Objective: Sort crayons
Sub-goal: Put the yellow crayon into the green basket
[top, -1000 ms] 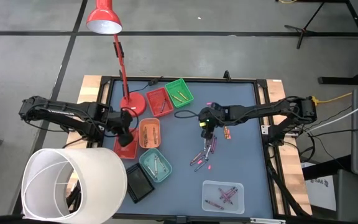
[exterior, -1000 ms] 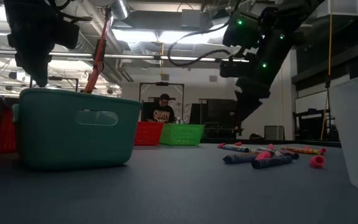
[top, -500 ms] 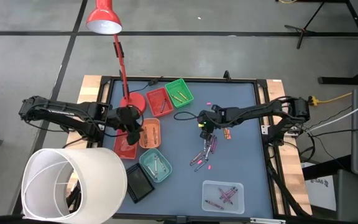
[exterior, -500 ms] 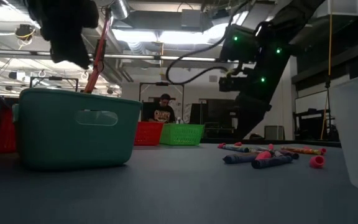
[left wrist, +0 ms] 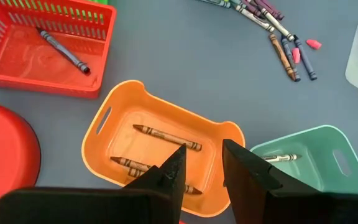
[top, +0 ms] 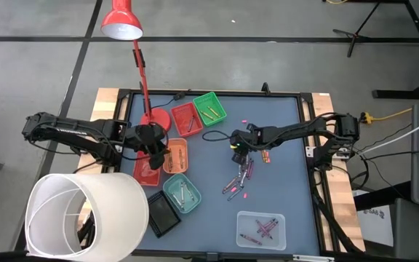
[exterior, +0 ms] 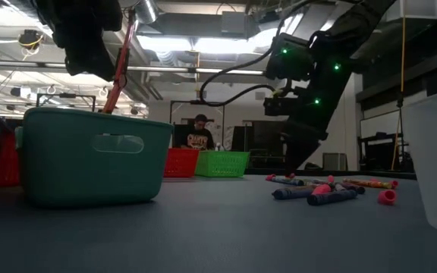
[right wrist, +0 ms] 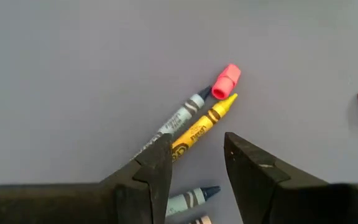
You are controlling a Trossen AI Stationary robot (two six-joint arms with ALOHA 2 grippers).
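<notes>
Above the small orange plastic tray (left wrist: 160,152), which holds three brown-wrapped crayons (left wrist: 166,138), the left gripper (left wrist: 202,163) hangs with fingers parted and nothing between them. Over the loose pile of mixed-colour wax crayons (top: 240,180) at mid-table, the right gripper (right wrist: 196,152) hovers released, a yellow crayon (right wrist: 202,126) and a grey one (right wrist: 180,115) just beyond its tips.
</notes>
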